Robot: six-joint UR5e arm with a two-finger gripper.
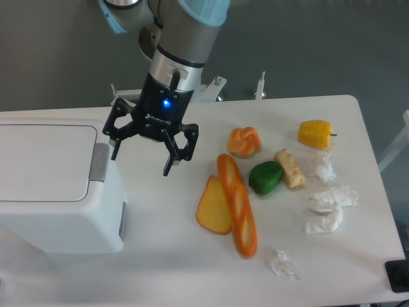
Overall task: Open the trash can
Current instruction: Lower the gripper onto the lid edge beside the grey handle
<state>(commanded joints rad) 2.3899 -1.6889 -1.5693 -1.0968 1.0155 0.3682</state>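
The trash can (61, 211) is a large boxy white bin at the left of the table. Its flat white lid (45, 160) lies shut. A grey rectangular push tab (99, 162) sits on the lid's right edge. My gripper (142, 163) hangs just right of the tab, above the table, with its black fingers spread open and nothing between them. The left fingertip (115, 155) is close beside the tab; I cannot tell whether it touches.
Toy food lies to the right: a long baguette (237, 204), a cheese slice (214, 208), a croissant bun (244, 141), a green pepper (265, 177), a bread piece (289, 168), a yellow pepper (316, 133). Crumpled paper wads (329, 204) lie at the right.
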